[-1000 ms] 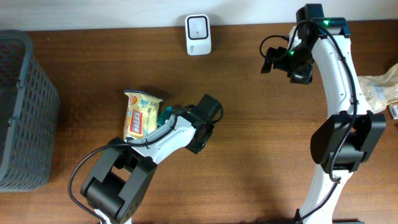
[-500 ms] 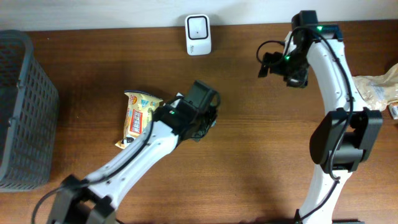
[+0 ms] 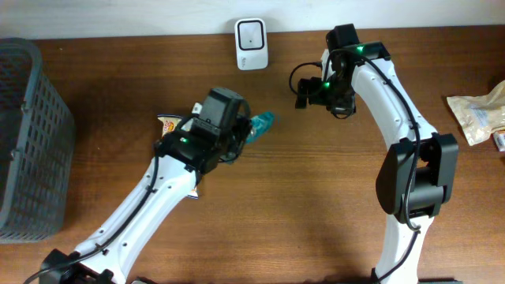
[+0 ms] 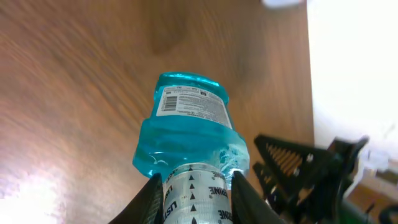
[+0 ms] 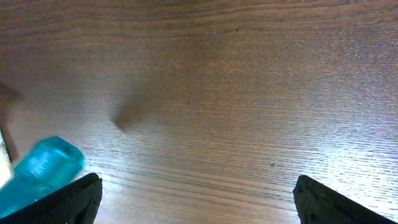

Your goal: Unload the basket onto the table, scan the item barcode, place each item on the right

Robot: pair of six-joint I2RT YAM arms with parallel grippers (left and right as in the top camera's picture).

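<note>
Since the earlier frame, the left arm has swung toward the middle of the tabletop [image 3: 316, 213] and carried the blue bottle [image 3: 261, 123] up and away from the snack packet [image 3: 167, 124]. The right arm has swung left from the back right of the tabletop toward its back centre.

The left gripper [image 3: 241, 132] pinches the blue bottle at its taped neck, one finger on each side. The bottle sticks out past the fingers, its base pointing toward the back right corner. In the left wrist view a white printed label [image 4: 189, 106] faces the camera on the bottle's body; its print is too small to read.

The right gripper [image 3: 302, 95] is spread wide with nothing between its fingers. It hangs just to the right of the bottle, not touching it. The right wrist view shows the bottle's blue end at its lower left, above bare wood.

A white scanner [image 3: 252, 34] stands at the back edge, near its centre, behind the bottle. The snack packet lies mostly hidden under the left arm. A grey basket [image 3: 31, 134] sits at the left edge, and a pale crumpled bag [image 3: 477, 114] lies at the right edge.
</note>
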